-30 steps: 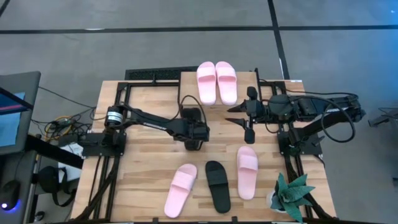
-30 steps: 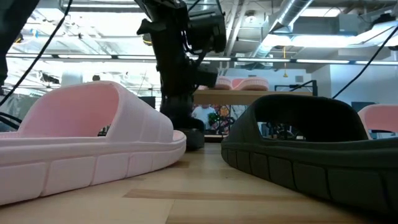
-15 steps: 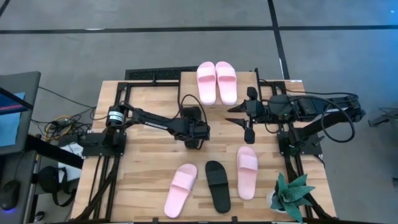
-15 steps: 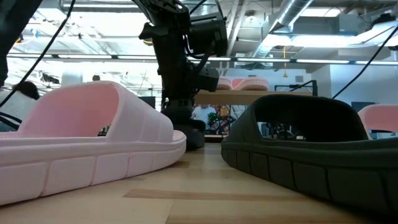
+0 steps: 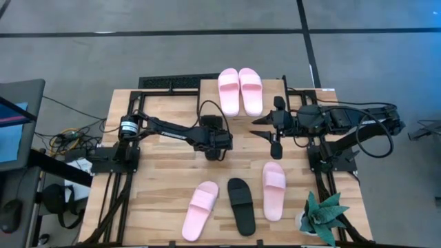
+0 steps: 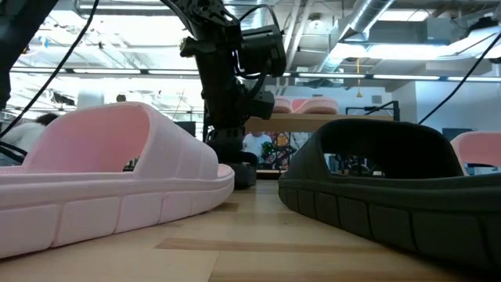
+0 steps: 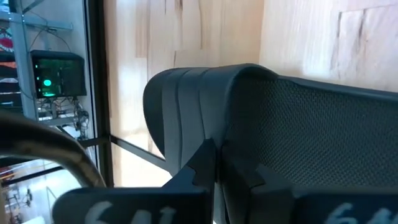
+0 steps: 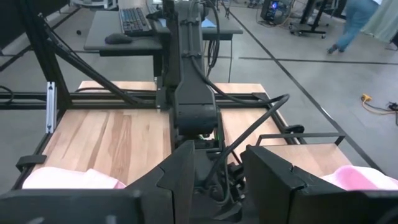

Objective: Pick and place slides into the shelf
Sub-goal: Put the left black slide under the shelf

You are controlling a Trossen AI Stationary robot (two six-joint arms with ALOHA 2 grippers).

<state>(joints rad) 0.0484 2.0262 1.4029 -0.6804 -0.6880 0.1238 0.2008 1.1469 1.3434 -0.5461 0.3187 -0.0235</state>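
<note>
My left gripper [image 5: 215, 150] is over the middle of the table, shut on a black slide [image 7: 205, 99] that fills the left wrist view. My right gripper [image 5: 273, 135] hangs open, raised above the table's right half, holding nothing. The shelf [image 6: 313, 122] stands at the table's far edge, and a pale pink pair [image 5: 240, 91] lies flat on its top board. Near the front edge lie a pink slide [image 5: 200, 210], a black slide [image 5: 241, 205] and another pink slide [image 5: 273, 190], all flat on their soles. My left gripper [image 7: 216, 149] pinches the black slide's wide strap at its edge [image 7: 214, 132] between its two fingers. The fingers slant down from the table's left side. The slide hangs below them; its lower end [image 6: 239, 171] is near the tabletop, and I cannot tell whether it touches.
A potted plant [image 5: 322, 219] stands at the table's front right corner. Black frame rails [image 5: 169, 84] run along the far edge beside the shelf. Bare wood lies between the left gripper and the three slides in front.
</note>
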